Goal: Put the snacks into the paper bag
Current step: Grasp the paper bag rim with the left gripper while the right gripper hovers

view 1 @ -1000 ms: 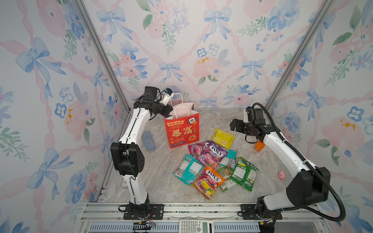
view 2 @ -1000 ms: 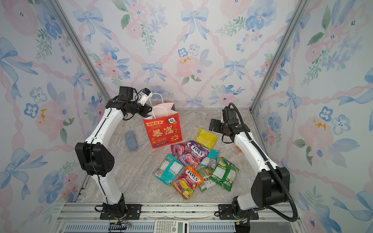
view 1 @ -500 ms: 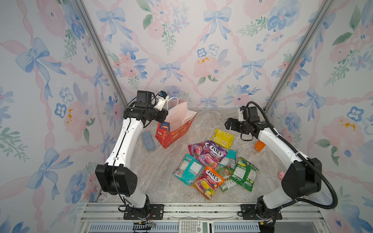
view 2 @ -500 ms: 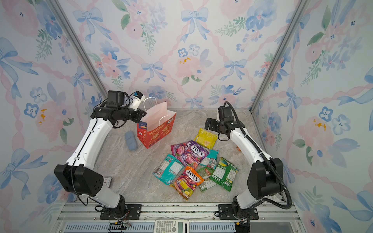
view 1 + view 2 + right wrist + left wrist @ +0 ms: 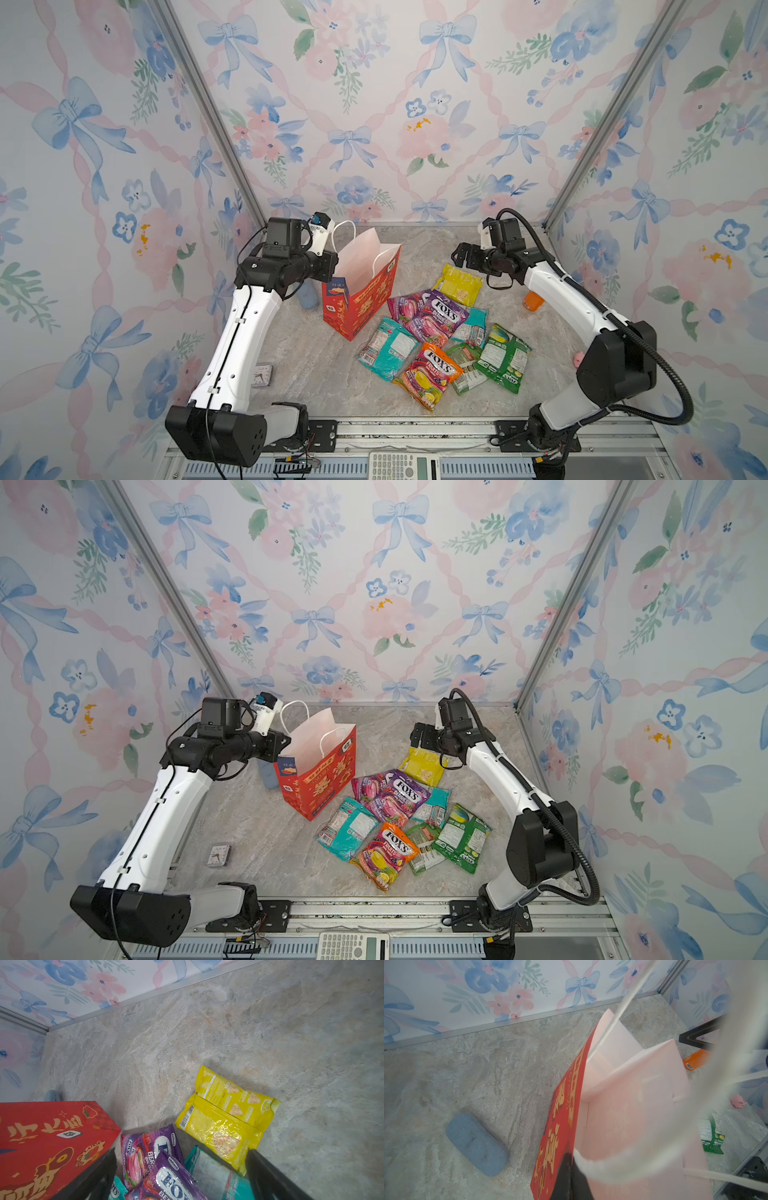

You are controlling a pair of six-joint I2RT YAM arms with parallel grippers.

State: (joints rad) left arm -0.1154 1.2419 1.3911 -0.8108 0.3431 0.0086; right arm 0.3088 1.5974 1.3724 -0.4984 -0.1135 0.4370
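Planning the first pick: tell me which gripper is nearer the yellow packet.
Right. The right gripper hangs open over the far end of the yellow packet; the left gripper is farther off, shut on the rim of the paper bag.

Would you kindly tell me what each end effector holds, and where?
The left end effector pinches the red paper gift bag at its top rim; the right end effector, open, holds nothing.
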